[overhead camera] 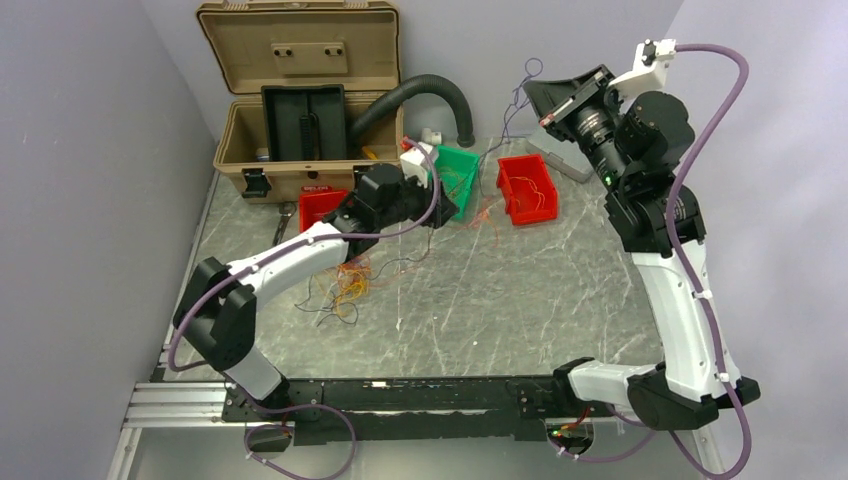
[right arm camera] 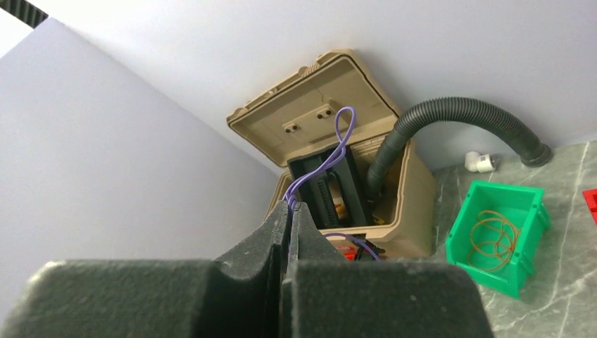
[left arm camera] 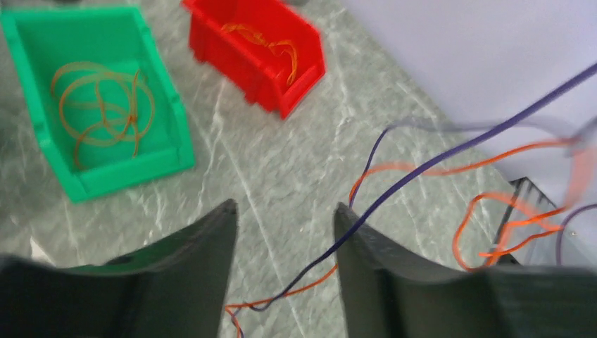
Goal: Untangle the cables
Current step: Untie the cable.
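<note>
R jaws pressed together on purple wire (right arm camera: 331, 151), its loop standing above the tips. L jaws apart, nothing clamped; purple wire + orange wire (left arm camera: 524, 151) ran thru the gap, well above tabletop (left arm camera: 281, 162). Rest of cables (overhead camera: 345, 285) tangled beneath L arm. Green bin (left arm camera: 127, 176) and red bin (left arm camera: 239, 70) beyond L jaws held orange coils (left arm camera: 98, 105).
</note>
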### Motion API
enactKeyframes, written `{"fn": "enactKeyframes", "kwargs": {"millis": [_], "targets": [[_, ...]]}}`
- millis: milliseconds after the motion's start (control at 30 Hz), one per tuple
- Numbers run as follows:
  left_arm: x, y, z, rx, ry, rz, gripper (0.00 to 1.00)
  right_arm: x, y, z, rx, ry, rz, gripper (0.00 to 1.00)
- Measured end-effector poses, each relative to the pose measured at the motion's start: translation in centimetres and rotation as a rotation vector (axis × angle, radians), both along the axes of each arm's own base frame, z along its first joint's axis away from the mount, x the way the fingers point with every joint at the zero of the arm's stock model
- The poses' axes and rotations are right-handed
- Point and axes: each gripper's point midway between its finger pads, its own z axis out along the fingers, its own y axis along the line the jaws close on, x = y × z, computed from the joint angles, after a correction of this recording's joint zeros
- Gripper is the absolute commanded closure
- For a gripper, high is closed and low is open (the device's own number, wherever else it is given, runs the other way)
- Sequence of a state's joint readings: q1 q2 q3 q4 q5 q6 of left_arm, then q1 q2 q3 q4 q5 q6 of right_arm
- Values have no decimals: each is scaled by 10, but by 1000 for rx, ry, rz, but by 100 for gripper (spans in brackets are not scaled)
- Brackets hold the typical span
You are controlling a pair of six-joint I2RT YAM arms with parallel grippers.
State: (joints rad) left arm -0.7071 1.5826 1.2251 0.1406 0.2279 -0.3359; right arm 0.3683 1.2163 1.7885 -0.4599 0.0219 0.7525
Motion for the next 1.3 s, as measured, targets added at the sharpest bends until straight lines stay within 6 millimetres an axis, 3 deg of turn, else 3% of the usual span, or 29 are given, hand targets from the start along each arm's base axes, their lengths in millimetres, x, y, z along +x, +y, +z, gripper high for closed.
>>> {"fn": "enactKeyframes", "kwargs": {"millis": [67, 167, 300, 367, 500, 533, 667, 867, 1033, 1167, 1300], "targets": [[3, 4, -23, 6, 68, 45, 55, 0, -4, 10, 6, -12, -19, 100], [-3, 26, -80, 29, 208, 121, 63, -7, -16, 36, 14, -63, -68, 100], [-16, 75, -175, 127, 442, 269, 67, -33, -44, 83, 24, -163, -163, 100], [-24, 96, -202, 166, 510, 330, 67, -50, -66, 112, 36, -230, -251, 100], [-42, 128, -230, 209, 564, 414, 71, -78, -110, 139, 47, -308, -428, 100], [-45, 132, -230, 207, 565, 420, 73, -84, -124, 140, 40, -311, -491, 100], [-53, 151, -215, 212, 514, 470, 80, -95, -148, 136, 31, -303, -604, 100], [-53, 185, -180, 237, 426, 585, 79, -70, -157, 90, -51, -184, -709, 100], [-66, 201, -144, 209, 334, 581, 77, -36, -147, 28, -166, -46, -716, 100], [-77, 204, -121, 191, 275, 542, 75, -16, -139, -57, -281, 117, -697, 100], [-88, 209, -106, 188, 237, 516, 76, -20, -144, -150, -358, 294, -716, 100]]}}
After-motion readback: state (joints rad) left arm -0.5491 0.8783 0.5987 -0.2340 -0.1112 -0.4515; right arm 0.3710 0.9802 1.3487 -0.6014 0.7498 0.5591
